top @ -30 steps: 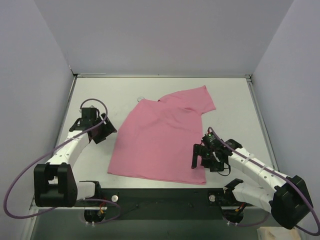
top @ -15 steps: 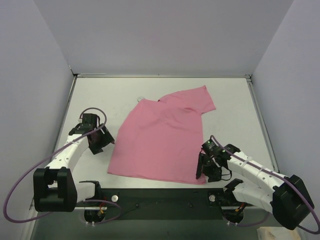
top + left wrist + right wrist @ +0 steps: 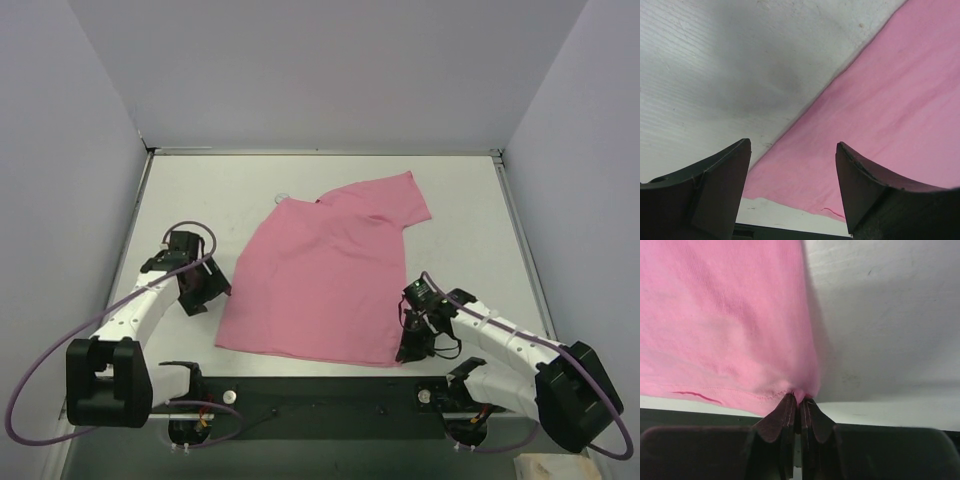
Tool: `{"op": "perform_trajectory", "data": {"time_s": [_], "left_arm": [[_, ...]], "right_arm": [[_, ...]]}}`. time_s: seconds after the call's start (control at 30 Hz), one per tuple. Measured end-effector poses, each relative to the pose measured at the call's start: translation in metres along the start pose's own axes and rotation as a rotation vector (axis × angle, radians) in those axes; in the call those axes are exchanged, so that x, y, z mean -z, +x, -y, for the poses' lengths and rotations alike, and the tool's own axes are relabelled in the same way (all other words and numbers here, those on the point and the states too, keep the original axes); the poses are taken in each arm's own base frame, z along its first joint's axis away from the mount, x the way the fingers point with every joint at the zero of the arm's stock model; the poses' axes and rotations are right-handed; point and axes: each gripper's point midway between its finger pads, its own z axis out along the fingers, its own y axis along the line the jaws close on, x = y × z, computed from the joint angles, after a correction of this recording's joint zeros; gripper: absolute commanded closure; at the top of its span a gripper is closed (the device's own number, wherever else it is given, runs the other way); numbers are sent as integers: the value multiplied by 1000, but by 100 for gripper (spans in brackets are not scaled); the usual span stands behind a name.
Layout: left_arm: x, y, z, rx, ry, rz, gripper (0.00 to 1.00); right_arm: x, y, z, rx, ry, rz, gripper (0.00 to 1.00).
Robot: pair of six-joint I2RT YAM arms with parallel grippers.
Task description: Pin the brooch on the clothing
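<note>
Right wrist view: right hand [image 3: 799, 400] tight on pink T-shirt [image 3: 715, 315] hem corner; left hand [image 3: 793, 146] apart.

I am monitoring three cameras. The top external one is looking down and forward from above and behind the arm bases, taking in the whole table [image 3: 460, 200] from a distance. The left wrist camera is sitting low and close, facing out past the left gripper [image 3: 793, 144] along the left edge of the pink T-shirt [image 3: 890, 115]. The right wrist camera is looking from very near, past the right gripper [image 3: 799, 399], at the shirt's near right corner. All three are sharing the shirt's near hem and adjoining tabletop.
</note>
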Motion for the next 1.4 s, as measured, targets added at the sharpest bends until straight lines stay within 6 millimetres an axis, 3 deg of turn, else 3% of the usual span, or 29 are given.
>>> {"op": "perform_trajectory", "data": {"time_s": [0.23, 0.7, 1.07, 1.4], "left_arm": [[6, 8, 3, -19, -2, 0, 22], [18, 51, 18, -76, 33, -54, 29], [12, 112, 3, -115, 32, -182, 32], [13, 141, 0, -173, 26, -232, 33]], "right_arm": [[5, -28, 2, -95, -32, 91, 100], [35, -84, 19, -284, -99, 345, 100], [36, -88, 26, -283, -89, 354, 100], [33, -86, 26, -277, -84, 330, 100]]}}
